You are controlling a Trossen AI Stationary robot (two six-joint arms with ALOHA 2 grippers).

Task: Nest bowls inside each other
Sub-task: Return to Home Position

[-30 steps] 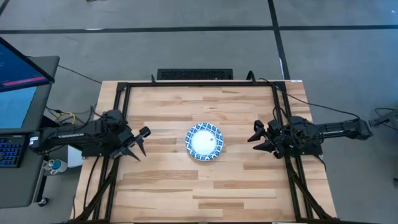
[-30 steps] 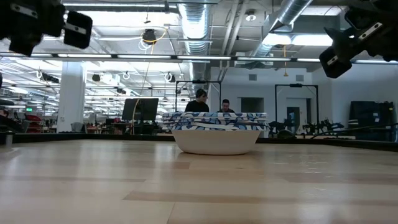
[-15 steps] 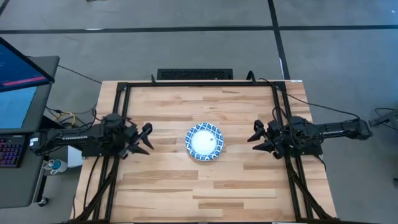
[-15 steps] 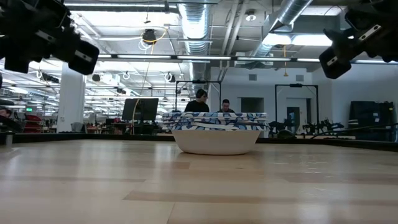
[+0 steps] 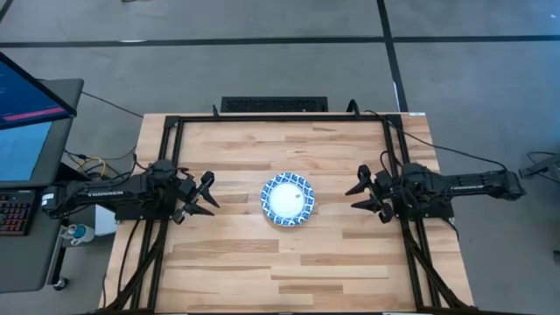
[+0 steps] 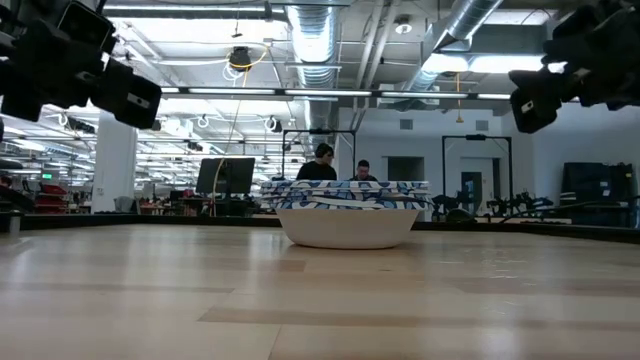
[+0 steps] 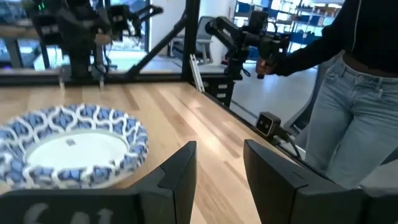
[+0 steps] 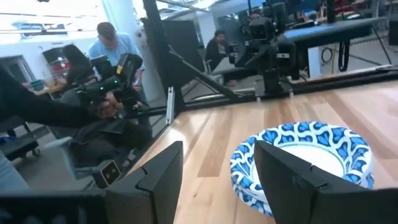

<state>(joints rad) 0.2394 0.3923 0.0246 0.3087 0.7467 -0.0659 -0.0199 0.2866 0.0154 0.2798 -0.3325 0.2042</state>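
The stack of bowls (image 5: 288, 199) sits nested at the middle of the wooden surface (image 5: 262, 262) — stacking looks done. The left gripper (image 5: 210, 195) and right gripper (image 5: 354, 190) flank it, fingers apart, empty — next, probably, each arm pulls clear to rest.

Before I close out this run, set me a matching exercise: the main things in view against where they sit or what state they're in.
Things:
1. stack of bowls
2. left gripper
3. right gripper
4. screen

Places or states:
a. open, raised over the right side of the table
b. on the middle of the table
c. open, raised over the table's left side
d. off the table, beyond its left edge

Pairs: 1-b, 2-c, 3-a, 4-d
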